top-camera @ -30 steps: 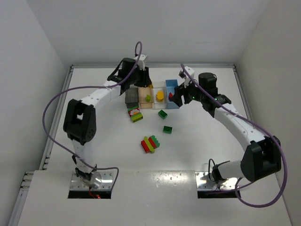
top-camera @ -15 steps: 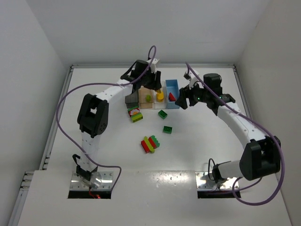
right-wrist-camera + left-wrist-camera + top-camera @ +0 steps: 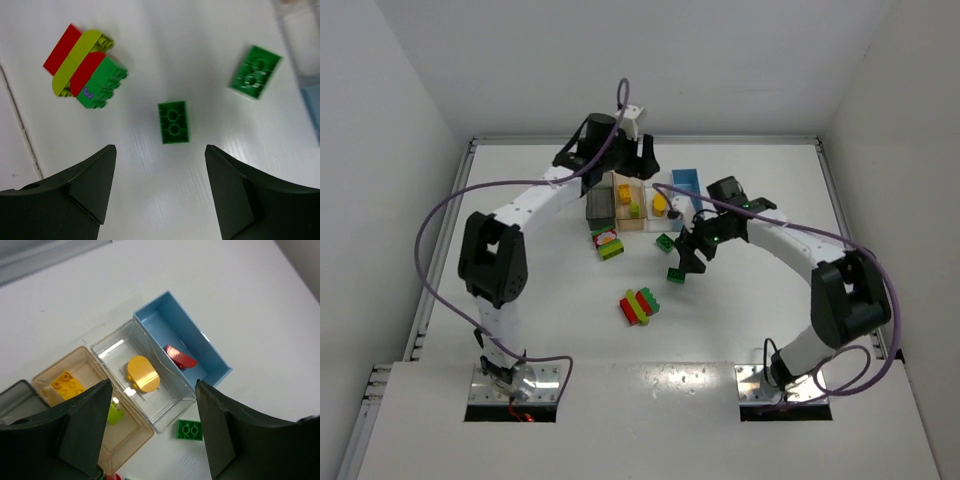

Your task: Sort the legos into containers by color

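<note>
**Both grippers empty: left above the bins, right above a loose green brick**

The left gripper [image 3: 153, 385] hangs over the row of four small open-top plastic bins at the far side of the white surface [image 3: 770, 300]. Its jaws are spread wide with nothing between them. So high above the bins, it is placed for dropping off rather than for picking up.

The right gripper [image 3: 157, 149] is likewise wide and empty and points down at the surface. A small dark green studded brick [image 3: 173, 122] lies flat just ahead of the gap between its fingers. This looks like a line-up for the next pick.

**In the bins**
- The blue bin [image 3: 165, 325] holds one red curved piece [image 3: 180, 356].
- The clear bin [image 3: 112, 347] holds one yellow rounded piece [image 3: 142, 374].
- The tan bin [image 3: 85, 360] holds a yellow studded brick [image 3: 67, 382] and a lime green piece [image 3: 115, 415], so two colours share it.
- The dark grey bin [image 3: 15, 392] is mostly hidden behind a finger, and I cannot tell what is in it.

**Unsorted on the surface**
- A second dark green brick [image 3: 255, 71] lies near the bins.
- A stuck-together cluster of red, lime and green bricks [image 3: 85, 70] sits nearer the arm bases.
- A smaller mixed cluster [image 3: 608, 243] sits in front of the dark grey bin.
</note>
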Motion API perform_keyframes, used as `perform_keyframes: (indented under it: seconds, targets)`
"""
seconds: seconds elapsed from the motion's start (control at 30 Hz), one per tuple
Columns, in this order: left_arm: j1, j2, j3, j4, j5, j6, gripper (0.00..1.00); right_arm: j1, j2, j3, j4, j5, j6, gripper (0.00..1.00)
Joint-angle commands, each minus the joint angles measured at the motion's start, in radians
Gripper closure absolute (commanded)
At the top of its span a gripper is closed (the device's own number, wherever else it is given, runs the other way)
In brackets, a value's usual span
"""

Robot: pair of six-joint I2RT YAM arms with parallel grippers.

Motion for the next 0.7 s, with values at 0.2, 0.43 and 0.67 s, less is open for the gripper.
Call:
perform_keyframes:
  seconds: [0.2,0.43,0.67]
  targets:
    - [0.107,-0.320,-0.182,0.044,-0.021,0.028,0.26,0.094,0.210,0.089,-0.036,0.021,-0.148,0.28]
    - [0.153,-0.394,-0.290,0.026,-0.031,0.048,0.25,0.094,0.255,0.099,0.016,0.085,-0.113,0.28]
    - [0.162,-0.383,-0.304,0.026,-0.020,0.048,0.25,0.103,0.279,0.122,-0.007,0.094,-0.113,0.28]
